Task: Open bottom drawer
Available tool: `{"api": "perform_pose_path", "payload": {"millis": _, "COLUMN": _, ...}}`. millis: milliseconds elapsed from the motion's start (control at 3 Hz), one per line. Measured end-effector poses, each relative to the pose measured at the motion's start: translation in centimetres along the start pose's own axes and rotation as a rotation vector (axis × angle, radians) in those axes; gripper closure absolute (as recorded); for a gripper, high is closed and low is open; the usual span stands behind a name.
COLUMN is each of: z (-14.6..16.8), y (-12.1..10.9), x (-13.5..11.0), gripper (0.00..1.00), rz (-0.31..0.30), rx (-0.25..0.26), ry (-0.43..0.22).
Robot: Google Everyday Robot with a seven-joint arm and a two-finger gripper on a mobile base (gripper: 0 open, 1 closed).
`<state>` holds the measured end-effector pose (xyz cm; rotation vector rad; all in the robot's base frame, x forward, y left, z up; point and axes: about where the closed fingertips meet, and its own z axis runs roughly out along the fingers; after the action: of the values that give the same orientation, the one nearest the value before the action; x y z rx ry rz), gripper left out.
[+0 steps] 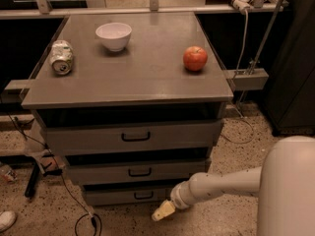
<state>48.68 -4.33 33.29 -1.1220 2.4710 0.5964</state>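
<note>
The bottom drawer [118, 195] is the lowest and narrowest grey front of the cabinet, with a small black loop handle [143, 195]. It looks pushed in. My gripper [163, 211] hangs low at the end of the white arm [221, 183], just right of and below the drawer's handle, near the floor. It touches nothing that I can see.
Above are the mid-sized drawer [135, 171] and the tallest drawer [133, 136]. On the cabinet top [147, 77] lie a crushed can [62, 57], a white bowl [113, 36] and a red apple [195, 58]. Cables [83, 220] trail on the speckled floor at the left.
</note>
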Motion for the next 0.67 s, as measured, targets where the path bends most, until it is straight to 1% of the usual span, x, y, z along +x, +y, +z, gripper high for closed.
{"api": "perform_pose_path", "payload": {"millis": 333, "z": 2.7, "y": -2.1, "x": 0.6, "gripper": 0.00, "rz": 0.032, "rx": 0.015, "ry": -0.008}}
{"api": "perform_pose_path", "payload": {"millis": 667, "z": 5.1, "y": -3.9, "x": 1.5, "gripper": 0.00, "rz": 0.060, "rx": 0.016, "ry": -0.003}}
